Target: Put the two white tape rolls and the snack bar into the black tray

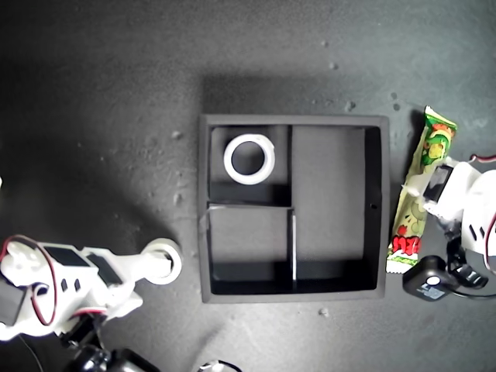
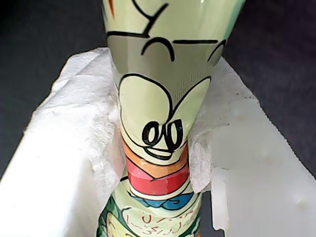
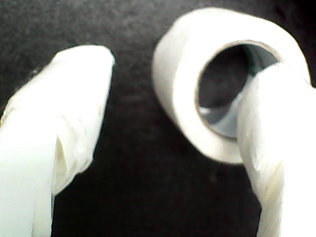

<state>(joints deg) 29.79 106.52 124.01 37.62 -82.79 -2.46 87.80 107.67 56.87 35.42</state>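
first wrist view alone — claw [image 2: 155,163] pinching snack bar [image 2: 158,98]

Dark grey matte tabletop [image 1: 101,93] fills the exterior view, with an uneven tone that is darker toward the exterior view's upper left. Pale specks lie scattered on it: a cluster [image 1: 350,105] toward the exterior view's upper right, one fleck [image 1: 177,135] left of centre, another [image 1: 324,312] low and right of centre. A small pale item [image 1: 211,366] is cut off at the bottom edge, too little showing to identify. The same dark surface backs both wrist views [image 2: 49,29] [image 3: 138,197].
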